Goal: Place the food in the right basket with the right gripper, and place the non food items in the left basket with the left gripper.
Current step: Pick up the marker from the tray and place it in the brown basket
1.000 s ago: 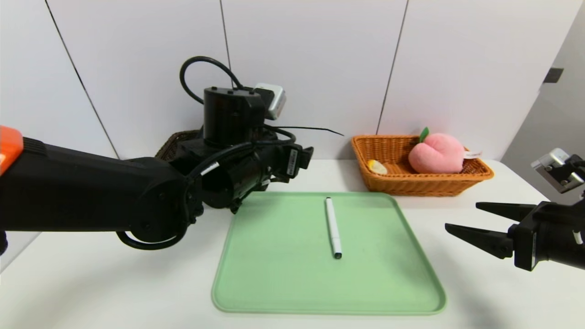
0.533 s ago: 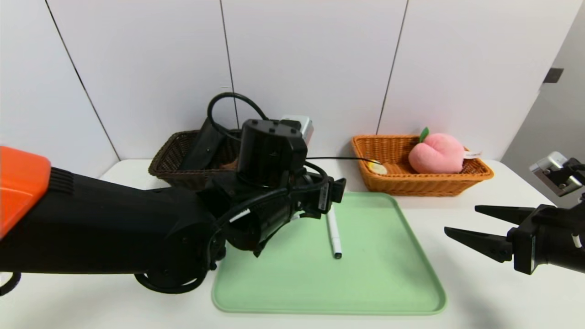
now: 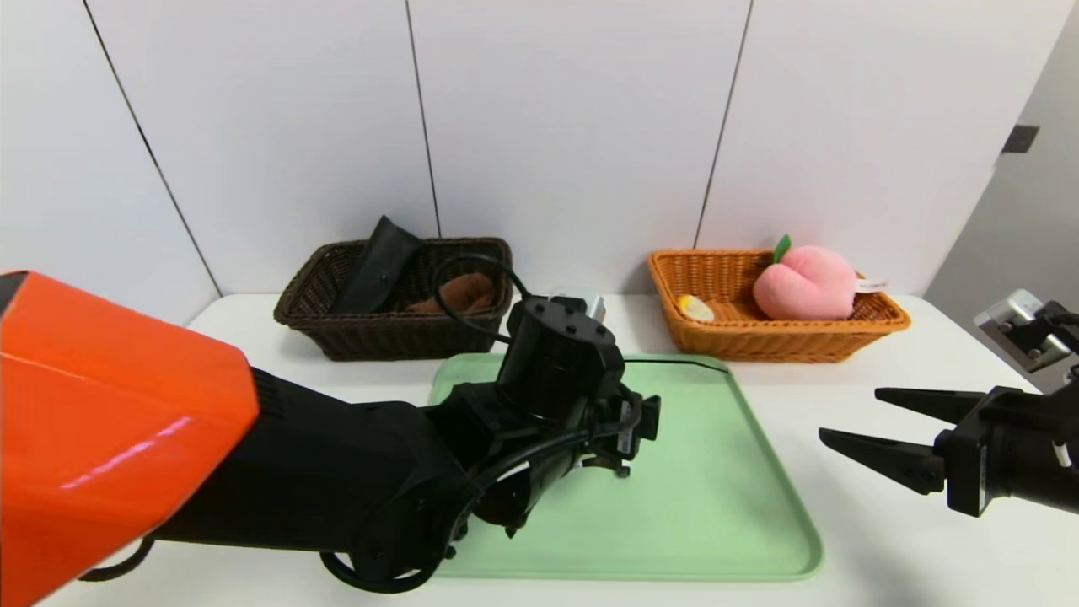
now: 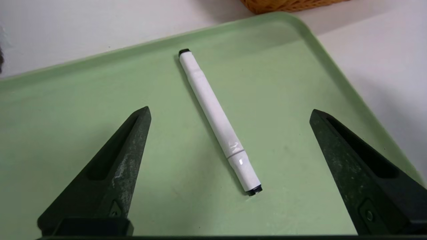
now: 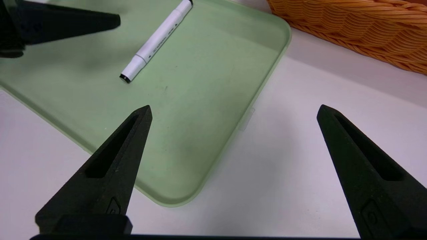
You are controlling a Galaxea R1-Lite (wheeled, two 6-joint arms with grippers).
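Black arm [image 3: 337, 472], glossy orange shell [image 3: 126, 438], looping black cables [image 3: 472, 261]

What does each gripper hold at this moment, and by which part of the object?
Nothing is held: the left gripper is open above the white marker, and the right gripper is open beside the green tray.

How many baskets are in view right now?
2: the dark brown basket, behind the tray on the robot's left, and the orange basket, behind it on the right. No others show.
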